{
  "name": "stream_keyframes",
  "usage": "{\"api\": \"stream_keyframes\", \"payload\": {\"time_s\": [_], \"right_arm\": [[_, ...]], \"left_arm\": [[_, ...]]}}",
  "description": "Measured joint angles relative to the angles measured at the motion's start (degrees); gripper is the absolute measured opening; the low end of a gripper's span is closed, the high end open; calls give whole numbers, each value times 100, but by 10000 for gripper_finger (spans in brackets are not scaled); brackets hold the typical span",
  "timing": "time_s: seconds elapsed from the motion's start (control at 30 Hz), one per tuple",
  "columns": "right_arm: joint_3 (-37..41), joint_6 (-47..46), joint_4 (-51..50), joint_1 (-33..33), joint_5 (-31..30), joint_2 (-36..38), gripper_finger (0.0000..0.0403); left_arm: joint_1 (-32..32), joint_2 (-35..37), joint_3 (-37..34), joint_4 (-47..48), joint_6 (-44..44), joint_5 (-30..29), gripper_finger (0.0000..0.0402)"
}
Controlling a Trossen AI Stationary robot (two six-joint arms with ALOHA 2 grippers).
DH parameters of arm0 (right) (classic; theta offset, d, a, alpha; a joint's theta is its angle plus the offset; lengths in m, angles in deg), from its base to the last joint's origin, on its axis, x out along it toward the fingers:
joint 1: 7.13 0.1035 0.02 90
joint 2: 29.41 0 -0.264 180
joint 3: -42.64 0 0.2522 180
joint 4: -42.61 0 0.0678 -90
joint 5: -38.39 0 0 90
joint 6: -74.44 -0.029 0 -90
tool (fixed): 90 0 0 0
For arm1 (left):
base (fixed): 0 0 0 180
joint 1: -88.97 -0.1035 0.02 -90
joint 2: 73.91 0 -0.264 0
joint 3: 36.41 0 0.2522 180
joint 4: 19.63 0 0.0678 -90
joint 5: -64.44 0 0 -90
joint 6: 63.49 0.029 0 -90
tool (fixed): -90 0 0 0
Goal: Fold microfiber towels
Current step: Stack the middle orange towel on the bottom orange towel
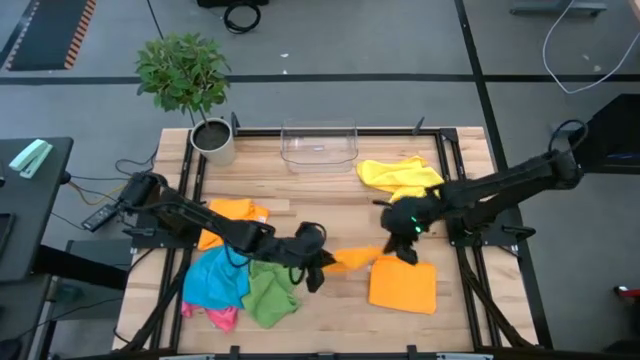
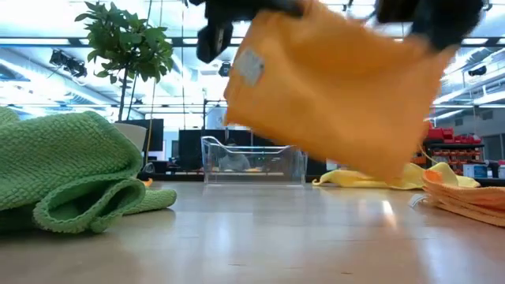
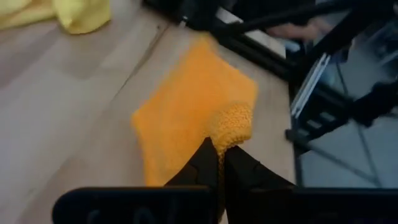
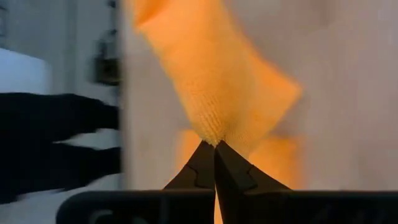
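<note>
Orange towel held off the table between both arms, near the front centre. High view: the left gripper pinches one corner and the right gripper the other; a folded orange towel lies just below the right gripper, and green, blue, pink, yellow and another orange towel lie around the table. The clear bin at the back edge appears empty. Low view: the held towel hangs as a slanted sheet above the wood, the bin behind it. Left wrist view: fingers clamped on a bunched orange corner. Right wrist view: fingers closed tight on the opposite corner. To fold well, the two corners should probably be kept level and taut, then lowered together so the edges meet squarely.
</note>
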Motion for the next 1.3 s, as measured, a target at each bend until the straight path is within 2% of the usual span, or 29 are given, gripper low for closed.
{"api": "stream_keyframes", "payload": {"time_s": [0.1, 0.27, 0.33, 0.43, 0.53, 0.67, 0.8, 0.93, 1.07, 1.3], "right_arm": [[0, -1294, 166, 1027, -400, 291, 2], [-3, -3392, 1197, 3045, -2042, 260, 2], [-9, -4074, 1534, 3729, -2776, 112, 2], [-13, -5031, 1790, 4512, -3837, -179, 2], [0, -5892, 1712, 5017, -4310, -485, 2], [0, -6800, 1401, 5377, -4334, -710, 2], [0, -7694, 598, 5666, -4337, -545, 2], [0, -8398, -78, 5797, -3884, -211, 2], [-4, -8479, -508, 5849, -3586, 87, 2], [-2, -8767, -1907, 5549, -3069, 583, 2]], "left_arm": [[226, -9, -13, -415, -390, 17, 10], [663, -113, -2, -1486, -960, 22, 10], [779, -258, 36, -1979, -1196, -152, 10], [919, -575, 292, -2098, -1490, -316, 10], [926, -1166, 783, -2068, -1584, -334, 10], [753, -2157, 1748, -2052, -1564, -262, 10], [475, -2999, 2713, -2081, -1608, 4, 10], [289, -3612, 3525, -2097, -2060, 304, 10], [265, -3822, 3904, -1723, -2382, 345, 10], [133, -3839, 3783, -602, -3705, 70, 10]]}}
